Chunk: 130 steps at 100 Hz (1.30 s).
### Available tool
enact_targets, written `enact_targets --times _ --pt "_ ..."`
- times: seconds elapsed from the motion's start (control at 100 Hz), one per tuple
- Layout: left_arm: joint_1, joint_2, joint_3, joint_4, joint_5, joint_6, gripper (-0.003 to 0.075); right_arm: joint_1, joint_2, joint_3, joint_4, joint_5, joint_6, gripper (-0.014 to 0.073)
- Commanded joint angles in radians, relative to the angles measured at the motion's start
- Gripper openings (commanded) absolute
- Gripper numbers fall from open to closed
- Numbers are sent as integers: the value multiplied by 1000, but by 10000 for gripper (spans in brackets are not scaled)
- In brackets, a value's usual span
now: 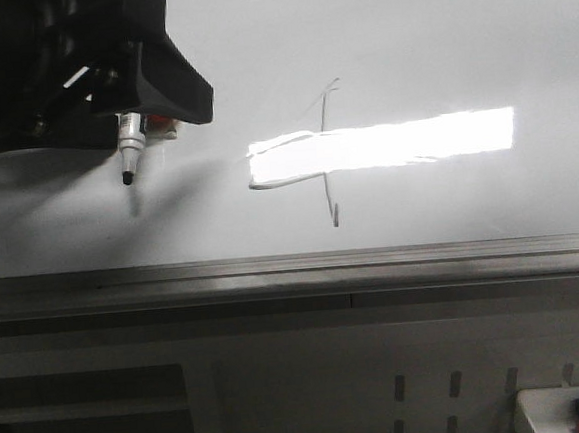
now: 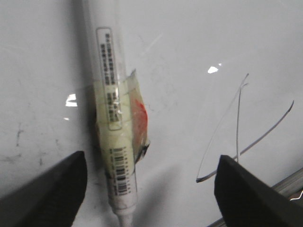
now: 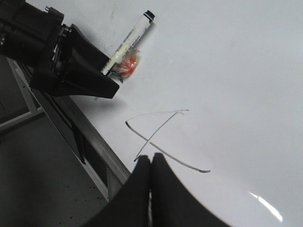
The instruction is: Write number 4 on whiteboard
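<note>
**Number 4 drawn on whiteboard, marker on the board to its left**

Number 4 (image 1: 327, 153) sits mid-board, above the rail: thin grey strokes, a long vertical crossed by a faint horizontal partly lost in the glare (image 1: 384, 142), plus a short slanted top stroke.

Left gripper (image 1: 146, 117): open around the marker (image 1: 129, 144); in the wrist view, fingers (image 2: 52, 194) stand apart on either side of the pen barrel, which is wrapped in yellowish tape with a red patch. Marker tip points toward the rail, near the board's left side, well apart from the strokes; whether the tip touches the surface cannot be told. Casts a soft shadow on the board just beside it.

Right gripper (image 3: 150, 165): pressed together, holding nothing, hovering near the lower end of the 4, close to the rail.

Whiteboard (image 1: 436, 44): glossy white, faint smudges. Grey metal rail (image 1: 293, 266) along its lower edge. Below that, a grey panel with slots (image 1: 425, 406).
</note>
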Motion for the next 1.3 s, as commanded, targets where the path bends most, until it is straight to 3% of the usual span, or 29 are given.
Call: enact_targets --times 0.0,0.24,0.36,0.5,0.65,0.85,1.29 --pt "15 -39 -12 -8 -111 -3 568 -9 -11 -25 24 -71 4 -55" --pt "15 -236 31 20 -134 3 563 -11 -70 -14 24 -90 4 -55" --pt "15 -365 109 20 -188 26 493 -11 -139 34 24 -155 4 -55" --pt "15 -540 210 21 -168 26 290 -11 -256 149 24 -267 4 -54" --pt "15 -714 289 21 -88 26 -19 -11 -422 333 32 -490 6 -54" --pt "15 -841 309 17 -28 28 -20 -11 -580 496 36 -685 6 -54" --pt "15 -855 309 14 -26 28 -20 -11 -623 536 37 -684 6 -54"
